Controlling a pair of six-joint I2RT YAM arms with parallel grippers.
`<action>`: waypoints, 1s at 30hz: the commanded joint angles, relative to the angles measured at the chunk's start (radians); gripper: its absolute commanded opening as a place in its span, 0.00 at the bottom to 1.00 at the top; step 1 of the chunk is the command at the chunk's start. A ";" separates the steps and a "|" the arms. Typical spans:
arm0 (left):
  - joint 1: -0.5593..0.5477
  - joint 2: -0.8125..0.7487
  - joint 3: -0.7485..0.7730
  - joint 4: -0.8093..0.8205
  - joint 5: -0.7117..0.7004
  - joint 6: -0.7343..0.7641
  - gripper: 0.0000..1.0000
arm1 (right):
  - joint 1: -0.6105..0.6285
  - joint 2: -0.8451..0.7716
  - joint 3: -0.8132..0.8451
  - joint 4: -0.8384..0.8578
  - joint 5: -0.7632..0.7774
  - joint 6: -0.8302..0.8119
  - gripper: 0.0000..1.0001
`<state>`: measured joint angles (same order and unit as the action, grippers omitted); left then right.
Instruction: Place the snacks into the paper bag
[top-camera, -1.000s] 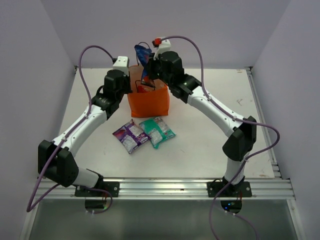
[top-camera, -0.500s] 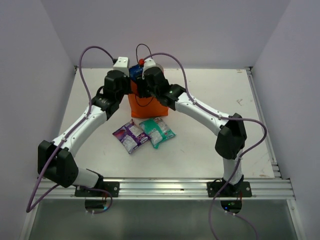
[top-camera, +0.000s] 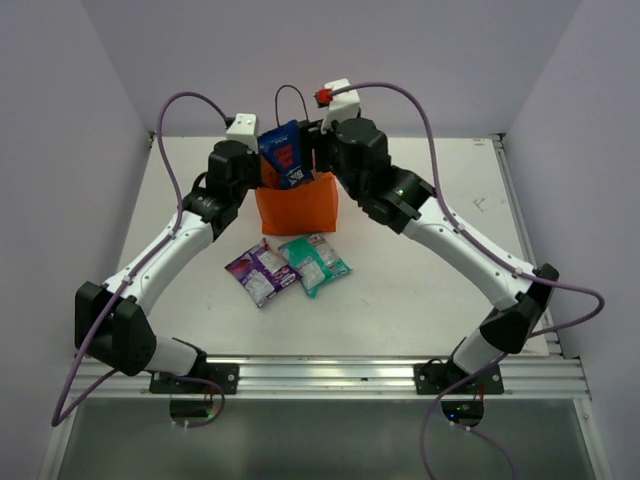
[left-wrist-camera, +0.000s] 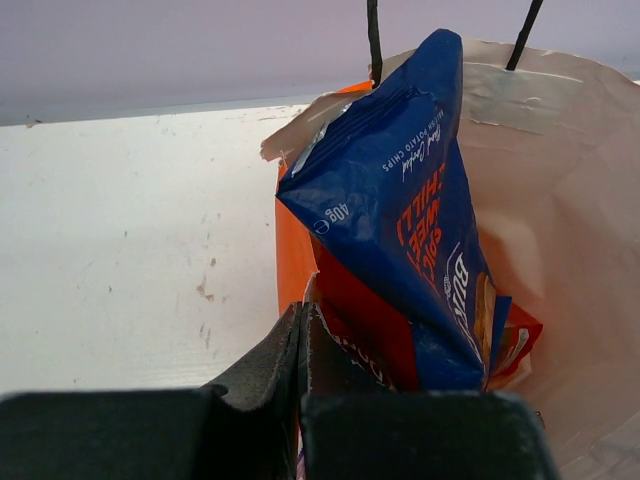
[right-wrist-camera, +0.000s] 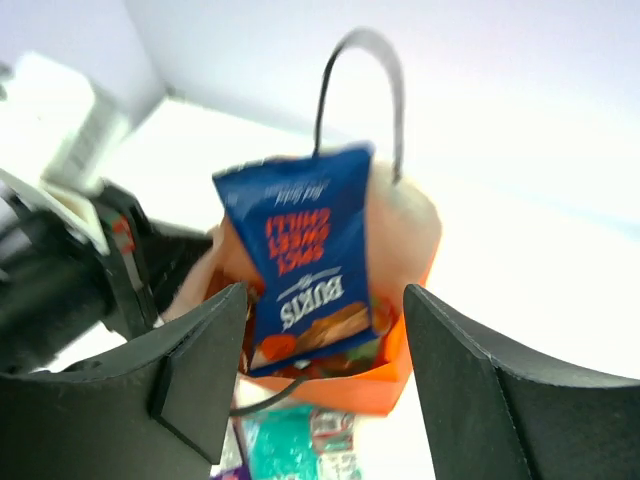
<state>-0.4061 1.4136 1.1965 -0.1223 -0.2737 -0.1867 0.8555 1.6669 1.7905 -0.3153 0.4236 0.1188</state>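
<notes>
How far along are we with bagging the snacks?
Done: red packaging shows low in the paper bag, and the blue bag stands in it, top sticking out. In hand: left hand pinches the bag's rim; right hand is open, holding nothing. Left: purple pack and teal pack on the table.

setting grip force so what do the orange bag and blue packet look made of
The orange bag: apparently matte paper; pale fibrous inside, ragged torn rim. The blue packet: probably glossy printed plastic film; sharp creases with soft highlights.
</notes>
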 joint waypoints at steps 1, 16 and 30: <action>0.000 -0.018 -0.008 0.009 0.005 0.016 0.00 | 0.002 -0.068 -0.029 0.076 0.087 -0.073 0.68; 0.000 -0.013 -0.008 0.009 0.004 0.015 0.00 | 0.033 -0.168 -0.620 0.185 -0.095 0.255 0.66; -0.002 -0.019 -0.011 0.004 0.007 0.015 0.00 | 0.070 0.060 -0.787 0.361 -0.183 0.355 0.67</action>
<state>-0.4065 1.4136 1.1965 -0.1219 -0.2733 -0.1867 0.9089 1.6711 1.0149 -0.0357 0.2699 0.4294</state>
